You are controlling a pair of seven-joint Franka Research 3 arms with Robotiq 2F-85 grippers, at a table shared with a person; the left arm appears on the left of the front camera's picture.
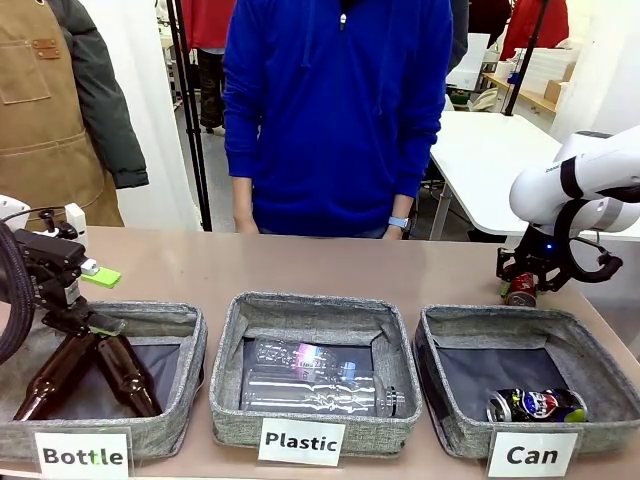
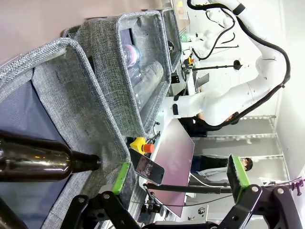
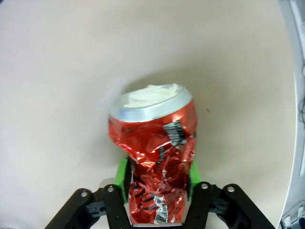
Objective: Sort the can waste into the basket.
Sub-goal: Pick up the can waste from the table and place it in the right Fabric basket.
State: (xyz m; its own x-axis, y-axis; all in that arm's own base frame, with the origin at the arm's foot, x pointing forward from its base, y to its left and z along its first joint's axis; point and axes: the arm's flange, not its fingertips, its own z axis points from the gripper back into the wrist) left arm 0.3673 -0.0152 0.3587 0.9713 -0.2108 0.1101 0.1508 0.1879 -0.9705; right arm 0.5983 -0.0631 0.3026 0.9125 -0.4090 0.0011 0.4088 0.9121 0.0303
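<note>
Right gripper (image 3: 156, 180) pinches the crumpled red can (image 3: 155, 157) low down; it could slip before reaching the Can basket (image 1: 440, 345).

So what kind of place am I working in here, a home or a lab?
Most likely a robotics lab set up as a waste-sorting station. Three grey bins labelled Bottle, Plastic and Can sit on the table, another white robot arm stands behind, and the right gripper grips a crushed red can.

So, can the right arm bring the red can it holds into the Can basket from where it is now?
Probably yes. The right gripper grips the red can just behind the Can basket, whose top is open; only the blue can lies inside, at the front.
</note>
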